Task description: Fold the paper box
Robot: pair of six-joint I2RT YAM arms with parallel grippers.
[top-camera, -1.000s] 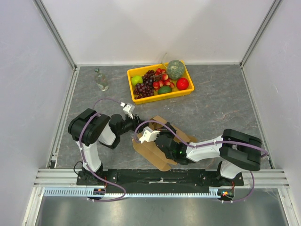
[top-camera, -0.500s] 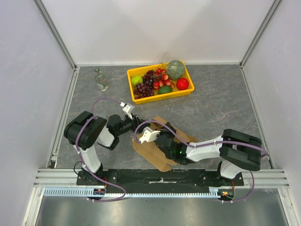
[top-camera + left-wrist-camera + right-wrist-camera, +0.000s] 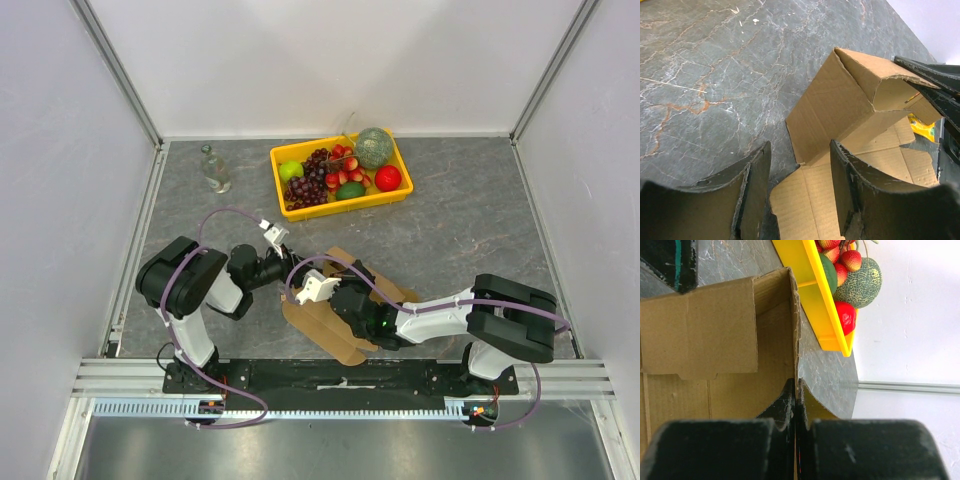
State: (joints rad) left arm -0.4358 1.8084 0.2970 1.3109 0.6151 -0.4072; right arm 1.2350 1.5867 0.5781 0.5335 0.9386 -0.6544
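Fingers (image 3: 752, 185) of the left tool (image 3: 799, 150) are standing wide apart, hovering just beside the left edge of the paper box (image 3: 830, 105). The box is lying half-opened on the tabletop (image 3: 450, 230), between both arms. The right tool (image 3: 796, 390) is pinching one raised wall of it tightly.

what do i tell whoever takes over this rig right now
Left claw: open, empty, poised at the raised wall of the paper box.
Right claw: shut on an upright wall edge of the paper box.
Box lies on the table between the arms; the fruit tray is farther back, apart.
Done: one section stands up, folded at a corner.
Left: other panels lie flat; raise and tuck them.
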